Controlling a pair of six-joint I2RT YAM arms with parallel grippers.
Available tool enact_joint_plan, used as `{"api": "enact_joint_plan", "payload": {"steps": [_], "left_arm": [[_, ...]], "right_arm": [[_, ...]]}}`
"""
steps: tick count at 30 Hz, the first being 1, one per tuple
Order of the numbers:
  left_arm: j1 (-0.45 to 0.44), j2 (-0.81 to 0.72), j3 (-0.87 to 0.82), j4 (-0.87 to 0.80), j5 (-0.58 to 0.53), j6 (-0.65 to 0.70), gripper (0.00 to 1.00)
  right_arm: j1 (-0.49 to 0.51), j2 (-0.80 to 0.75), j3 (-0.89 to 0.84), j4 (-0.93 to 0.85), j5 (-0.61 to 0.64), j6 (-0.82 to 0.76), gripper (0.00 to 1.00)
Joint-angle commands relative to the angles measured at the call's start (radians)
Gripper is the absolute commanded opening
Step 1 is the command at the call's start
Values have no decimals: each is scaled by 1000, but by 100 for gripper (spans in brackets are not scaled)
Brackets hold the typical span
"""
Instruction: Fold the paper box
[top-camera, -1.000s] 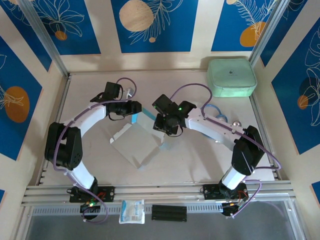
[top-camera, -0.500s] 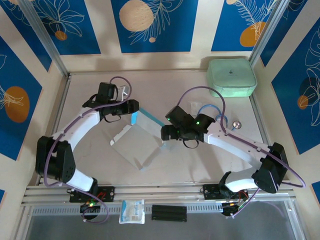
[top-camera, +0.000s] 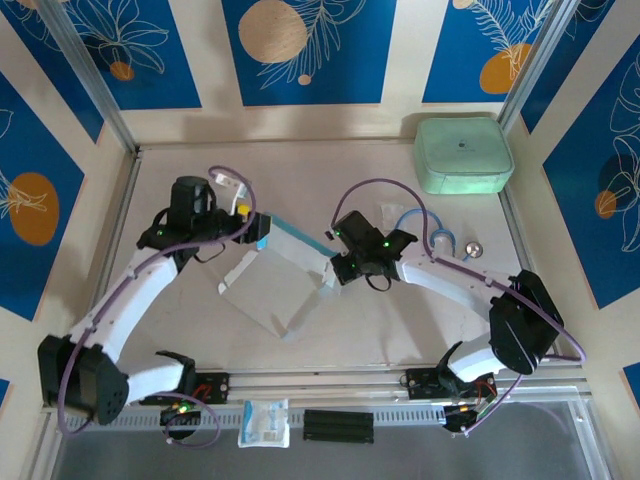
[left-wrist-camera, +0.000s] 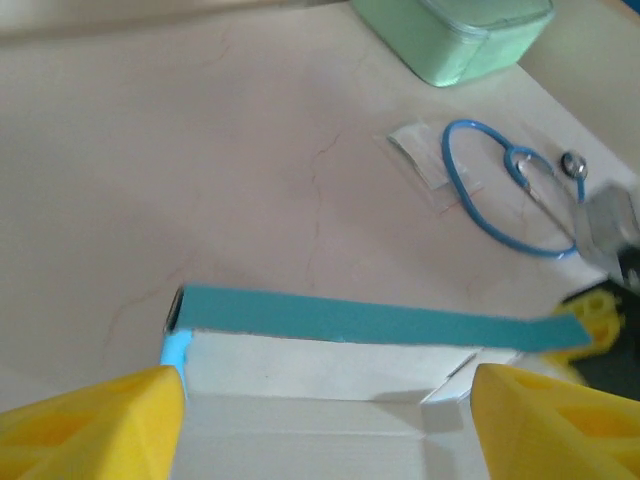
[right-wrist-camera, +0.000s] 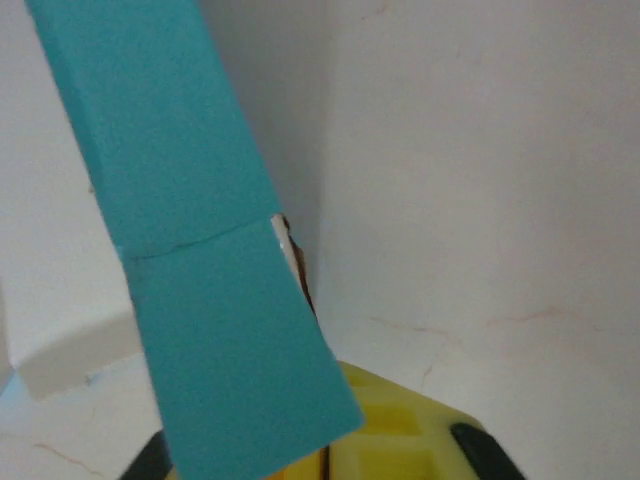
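The paper box (top-camera: 278, 288) lies in the middle of the table as a creased sheet, whitish-grey side up, with one long light blue wall (top-camera: 298, 240) raised along its far edge. My left gripper (top-camera: 254, 230) is at that wall's left end. In the left wrist view the left gripper (left-wrist-camera: 325, 380) is open, its yellow fingers (left-wrist-camera: 95, 425) wide apart on either side of the box's inner panel (left-wrist-camera: 300, 400) and blue wall (left-wrist-camera: 370, 322). My right gripper (top-camera: 335, 266) is at the wall's right end. The right gripper (right-wrist-camera: 330, 450) is shut on the blue flap (right-wrist-camera: 210, 300).
A mint-green case (top-camera: 463, 155) stands at the back right. A blue looped cord (top-camera: 425, 226) with a metal ball (top-camera: 474, 249) and a clear packet (top-camera: 390, 212) lie behind the right arm. A white packet (top-camera: 264, 422) and a black strip (top-camera: 338, 425) sit on the front rail.
The left arm has swung out to the left, its gripper staying at the wall's left end. The right gripper dropped to the right end, and the blue wall now stands longer between them.
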Motion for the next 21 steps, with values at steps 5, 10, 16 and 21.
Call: {"api": "enact_joint_plan", "payload": {"steps": [5, 10, 16, 21], "left_arm": [[-49, -159, -225, 280, 128, 540, 81], [-122, -161, -270, 345, 152, 738, 84], [-271, -93, -245, 311, -146, 958, 89], [-332, -31, -251, 381, -283, 1038, 89]], "right_arm": [[-70, -63, -14, 179, -203, -574, 0], [-173, -58, -27, 255, -390, -737, 0], [-253, 24, 46, 163, -496, -850, 0], [-290, 66, 90, 115, -505, -875, 0]]}}
